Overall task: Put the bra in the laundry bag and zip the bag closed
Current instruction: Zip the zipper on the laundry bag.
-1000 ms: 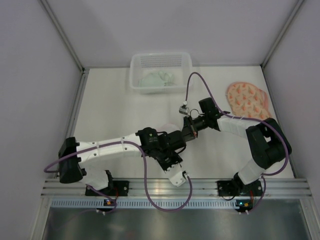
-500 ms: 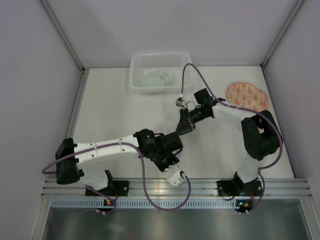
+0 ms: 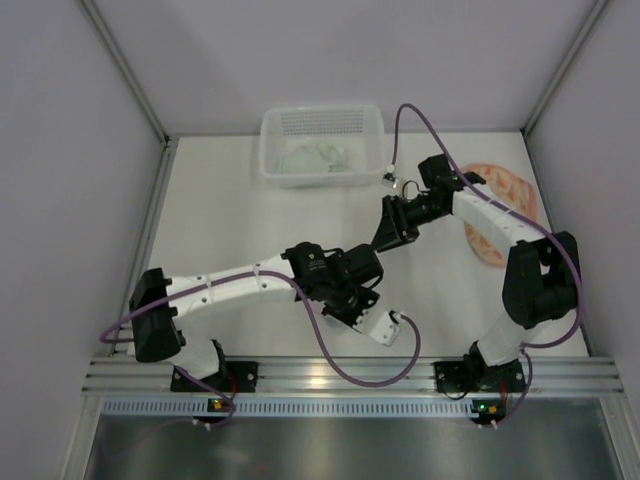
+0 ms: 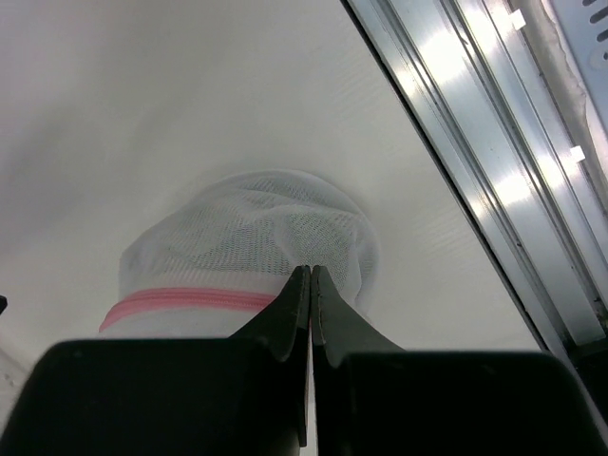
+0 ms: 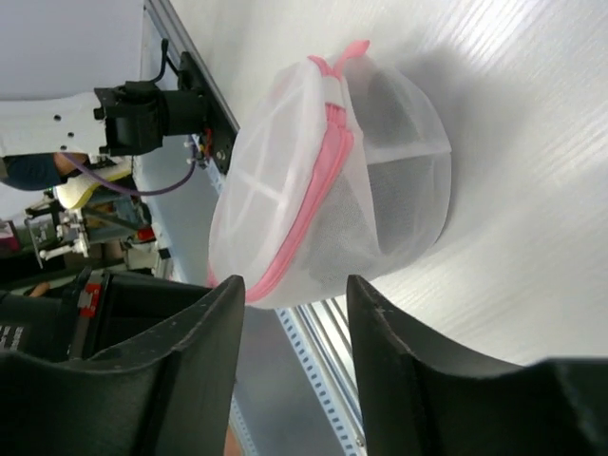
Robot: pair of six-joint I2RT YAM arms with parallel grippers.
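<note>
left fingers (image 4: 288, 315) over half-hidden laundry bag (image 4: 249, 228)

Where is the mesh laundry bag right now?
In the left wrist view the laundry bag hangs over the table near the front metal rail, at the tips of the shut left gripper.

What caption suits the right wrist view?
Open right gripper facing the pink-zippered mesh laundry bag held up over the white table.

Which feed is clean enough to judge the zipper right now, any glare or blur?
Left wrist: hard glare on the metal rail, left fingers dark and soft, laundry bag mesh readable. Right wrist: pink zipper sharp, right fingers soft. Top external: even light, but the left arm covers the bag.
</note>
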